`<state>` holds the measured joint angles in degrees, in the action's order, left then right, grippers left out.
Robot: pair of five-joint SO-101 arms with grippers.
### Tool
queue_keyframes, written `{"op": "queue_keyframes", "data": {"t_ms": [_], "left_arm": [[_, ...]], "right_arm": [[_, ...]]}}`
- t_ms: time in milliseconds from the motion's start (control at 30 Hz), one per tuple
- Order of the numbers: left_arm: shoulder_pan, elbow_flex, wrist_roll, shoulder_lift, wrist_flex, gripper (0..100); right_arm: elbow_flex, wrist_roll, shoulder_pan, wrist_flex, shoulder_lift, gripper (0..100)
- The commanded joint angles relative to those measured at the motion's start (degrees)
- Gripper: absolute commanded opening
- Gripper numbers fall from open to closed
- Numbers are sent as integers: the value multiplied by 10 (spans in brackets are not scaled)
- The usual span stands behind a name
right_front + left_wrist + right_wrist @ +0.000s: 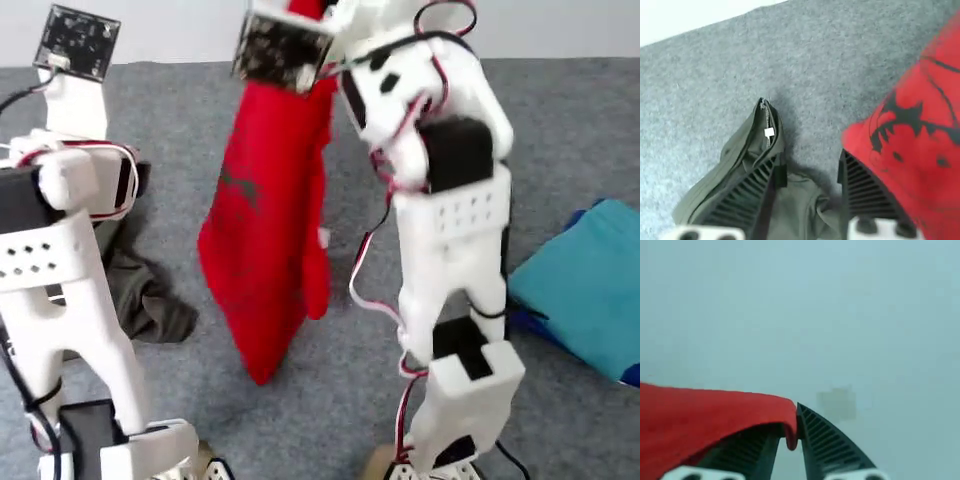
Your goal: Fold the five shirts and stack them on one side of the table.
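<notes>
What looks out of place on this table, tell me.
The red shirt hangs bunched from the right gripper, not spread flat for folding. The olive shirt lies crumpled below the open left gripper. The teal shirt looks neatly folded.

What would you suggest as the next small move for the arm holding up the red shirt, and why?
Probably lower the right gripper slowly so the red shirt settles onto the table: it hangs bunched from the shut jaws, and it likely needs to lie flat before any fold.
</notes>
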<state>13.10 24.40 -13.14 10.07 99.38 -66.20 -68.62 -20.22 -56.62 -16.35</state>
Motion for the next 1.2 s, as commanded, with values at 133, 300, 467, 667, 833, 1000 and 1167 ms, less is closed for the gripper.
{"op": "queue_keyframes", "data": {"t_ms": [133, 300, 467, 667, 833, 1000, 1167], "left_arm": [[-1, -21, -7, 29, 10, 173], [-66, -49, -6, 27, 10, 173], [-178, -154, -4, 27, -27, 173], [-286, -307, -4, 27, -133, 172], [-353, -415, -5, 26, -203, 178], [-364, -501, -6, -7, -254, 219], [-363, -511, -8, -113, -274, 220]], "right_arm": [[36, -7, 93, -138, -29, 10], [40, 19, 131, -232, -59, 10], [40, 53, 155, -259, -73, 10], [40, 63, 161, -260, -72, 10], [38, 63, 161, -260, -72, 10], [38, 63, 161, -260, -72, 10], [38, 63, 161, -260, -72, 10]]}}
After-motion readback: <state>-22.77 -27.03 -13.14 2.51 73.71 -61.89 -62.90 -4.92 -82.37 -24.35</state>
